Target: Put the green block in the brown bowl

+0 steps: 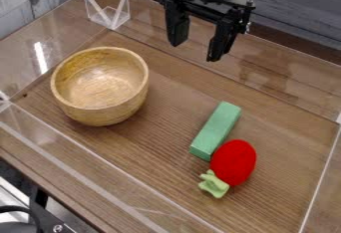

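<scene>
Camera view shows you the gripper (197,40) at top centre, fingers (176,26) spread and holding nothing, above the bench (160,127). The green block (216,130) lies lower right, touching the strawberry toy (232,164). The brown bowl (100,85) sits left, well apart.

The brown bowl (100,85) was light wood w/ visible grain, matt, thick-walled. Right of the bowl, the green block (216,129) looked smooth, matt, mint; material unclear, poss. painted wood or plastic. Just past it, the strawberry toy (233,163) had a matt red body, prob. fabric. The tabletop (160,157) was dark wood-grain w/ a slight sheen, edged by clear glossy plastic walls (107,13). Behind the bowl, the fingers (174,23) looked black, matt.
</scene>
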Action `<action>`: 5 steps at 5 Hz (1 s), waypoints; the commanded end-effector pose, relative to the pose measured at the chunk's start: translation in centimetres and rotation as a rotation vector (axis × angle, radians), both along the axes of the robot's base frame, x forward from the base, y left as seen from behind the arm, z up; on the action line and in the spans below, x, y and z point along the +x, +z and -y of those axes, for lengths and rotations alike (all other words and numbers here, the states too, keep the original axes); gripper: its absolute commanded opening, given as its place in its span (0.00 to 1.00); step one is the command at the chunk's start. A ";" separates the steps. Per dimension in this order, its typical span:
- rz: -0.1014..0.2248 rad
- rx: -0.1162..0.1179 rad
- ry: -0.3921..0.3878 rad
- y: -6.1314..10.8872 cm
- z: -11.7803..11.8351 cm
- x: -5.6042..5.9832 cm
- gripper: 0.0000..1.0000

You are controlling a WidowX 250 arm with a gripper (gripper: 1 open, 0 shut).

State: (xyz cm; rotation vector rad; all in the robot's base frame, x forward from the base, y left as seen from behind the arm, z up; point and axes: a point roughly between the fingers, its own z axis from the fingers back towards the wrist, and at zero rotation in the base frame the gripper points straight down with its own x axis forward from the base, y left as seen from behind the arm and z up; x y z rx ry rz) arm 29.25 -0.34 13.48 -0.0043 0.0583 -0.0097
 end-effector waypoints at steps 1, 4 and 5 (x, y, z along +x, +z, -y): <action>-0.023 -0.007 0.012 -2.1 0.6 -0.3 1.00; 0.001 -0.046 0.010 -8.9 4.0 -1.0 1.00; 0.034 -0.053 -0.023 -9.8 5.3 -1.4 1.00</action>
